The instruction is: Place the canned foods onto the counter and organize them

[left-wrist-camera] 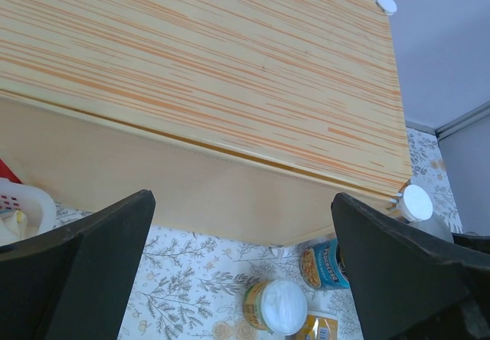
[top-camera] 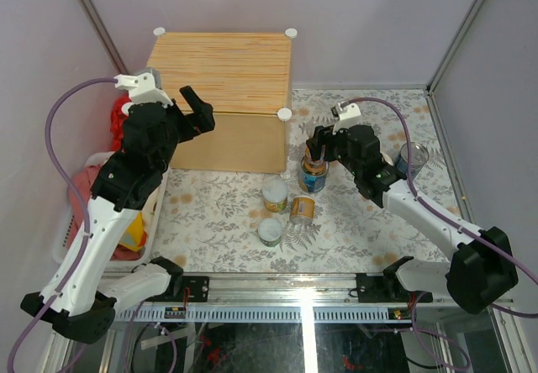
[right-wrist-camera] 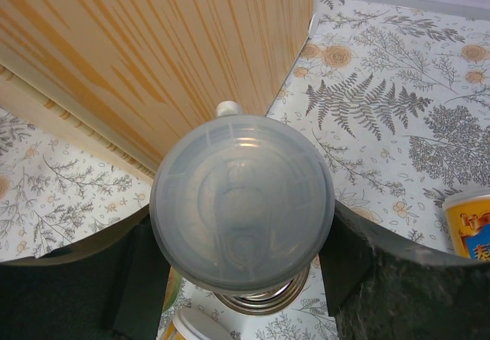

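The counter [top-camera: 220, 70] is a light-wood box with a striped top and white corner knobs, standing at the back left. To the right of it my right gripper [top-camera: 316, 151] is shut on an orange-brown can, above a blue can [top-camera: 313, 175]. In the right wrist view both fingers [right-wrist-camera: 360, 256] press against the orange-brown can [right-wrist-camera: 243, 194] under its cloudy plastic lid, and a silvery rim shows just below. On the floral mat are two short green-yellow cans [top-camera: 275, 195] [top-camera: 270, 231], an orange one [top-camera: 303, 209] and another can [top-camera: 413, 159] at the far right. My left gripper [top-camera: 197, 108] hangs open and empty over the counter's front edge [left-wrist-camera: 199, 164].
A white basket [top-camera: 80, 213] with red and yellow clothes stands left of the counter, under my left arm. Purple walls and a metal frame post close in the back and right. The left wrist view shows the blue can [left-wrist-camera: 323, 265] and a white-lidded can [left-wrist-camera: 279, 307] below.
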Motion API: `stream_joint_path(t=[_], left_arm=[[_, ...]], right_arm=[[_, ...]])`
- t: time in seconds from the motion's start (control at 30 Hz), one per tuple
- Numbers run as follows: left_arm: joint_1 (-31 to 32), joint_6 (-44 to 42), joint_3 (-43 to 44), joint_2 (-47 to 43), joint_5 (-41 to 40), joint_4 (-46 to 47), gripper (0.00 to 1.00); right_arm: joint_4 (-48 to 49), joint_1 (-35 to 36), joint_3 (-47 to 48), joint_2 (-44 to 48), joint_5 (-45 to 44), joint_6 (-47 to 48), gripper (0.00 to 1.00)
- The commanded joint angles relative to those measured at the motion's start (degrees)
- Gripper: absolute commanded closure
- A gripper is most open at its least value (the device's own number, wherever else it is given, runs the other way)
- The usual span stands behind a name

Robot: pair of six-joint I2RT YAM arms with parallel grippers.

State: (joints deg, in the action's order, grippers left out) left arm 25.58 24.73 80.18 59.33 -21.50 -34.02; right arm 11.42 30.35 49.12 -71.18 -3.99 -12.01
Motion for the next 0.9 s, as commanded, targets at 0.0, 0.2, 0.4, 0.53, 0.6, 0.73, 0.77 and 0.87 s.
stream_joint_path(t=[0.0,0.2,0.4,0.53,0.6,0.73,0.77,0.87], left_arm=[[-0.9,-0.6,-1.5,-1.5,-0.7,0.2,0.0],[-1.6,-0.5,-3.1,-2.6,-0.8,0.9,0.0],[-2.2,-1.1,-4.3,-3.9,-1.9,1.0,0.0],[-2.5,-1.2,-4.6,-4.7,-2.4,1.1,0.0],[-2.8,-1.2,-4.7,-5.0,-2.7,1.2,0.0],[-3.4,-1.2,-5.4,-5.7,-3.1,1.6,0.0],[-3.6,-1.2,-5.7,-5.9,-3.1,1.7,0.0],[-4.1,-1.1,-6.5,-6.5,-3.0,1.8,0.0]], right_arm=[[4.1,0.1,0.7,2.5,-0.9,-0.3,0.8],[2.8,0.1,3.5,4.6,-0.3,1.8,0.96],[0.8,0.1,6.8,5.7,0.6,3.8,1.0],[-1.4,0.1,10.6,6.1,1.3,5.0,1.0],[-2.3,0.1,12.7,6.4,1.4,5.6,1.0],[-4.6,0.1,18.5,6.2,1.6,6.9,1.0],[-5.1,0.1,20.0,6.0,1.7,7.2,1.0],[-6.5,0.1,24.7,4.8,1.8,8.2,1.0]])
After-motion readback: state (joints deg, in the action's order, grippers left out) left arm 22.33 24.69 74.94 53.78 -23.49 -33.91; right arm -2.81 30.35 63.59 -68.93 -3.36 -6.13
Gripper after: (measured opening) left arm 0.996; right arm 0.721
